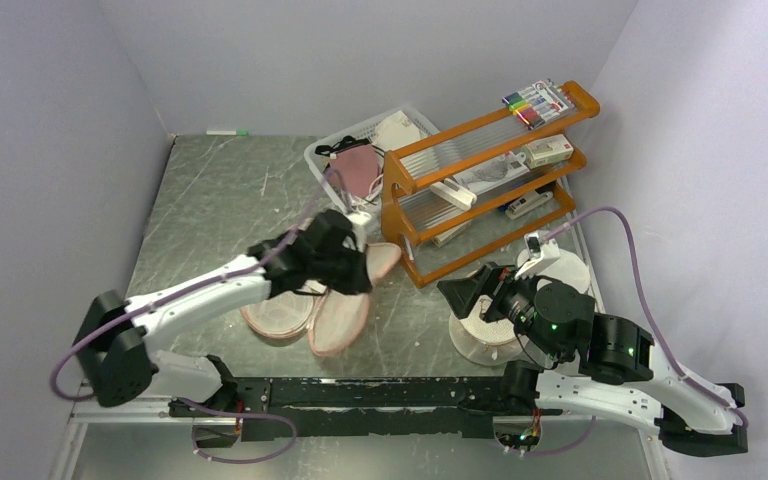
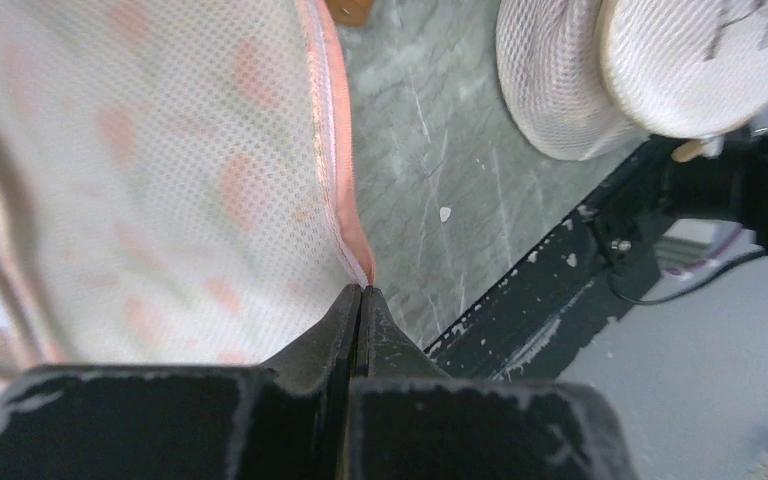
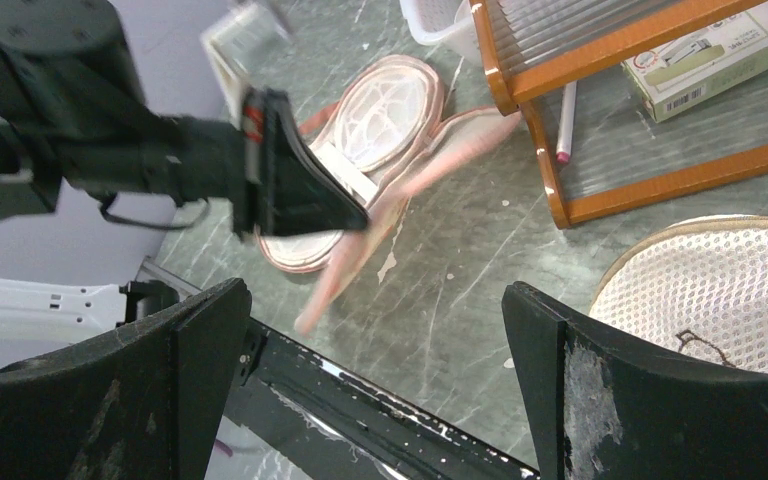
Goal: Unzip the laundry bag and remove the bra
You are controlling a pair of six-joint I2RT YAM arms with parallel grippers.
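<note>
Laundry bag (image 1: 312, 312) low on the table (image 1: 220, 200), just in front of the left end of the orange rack (image 1: 480, 170): peach with red-orange flowers, two lobes flat on the surface, one flap lifted toward the rack. Pinched at its pink rim by the left gripper (image 1: 368, 268), fingers clenched tight on the tip of that edge in the left wrist view (image 2: 360, 298). Cannot tell whether a zip pull sits between them or only fabric. Judged to be the opening step, with the grip made and the pull not yet finished; how much of the zip is already undone, impossible to say from here. No bra to be seen inside the bag from any view. Farther back, in the white basket (image 1: 322, 152), a pink garment (image 1: 358, 168) with dark straps, perhaps a bra, though not clearly the one meant. Off to the right, well apart from the bag, right gripper (image 1: 460, 290) spread wide and holding nothing, hanging above the edge of a white mesh drum (image 1: 490, 325). Next, by this reading: hold the pinch firm, draw along the curve of the rim rather than straight up, and bring the free gripper across to pin a flat lobe so that the whole bag does not slide.
</note>
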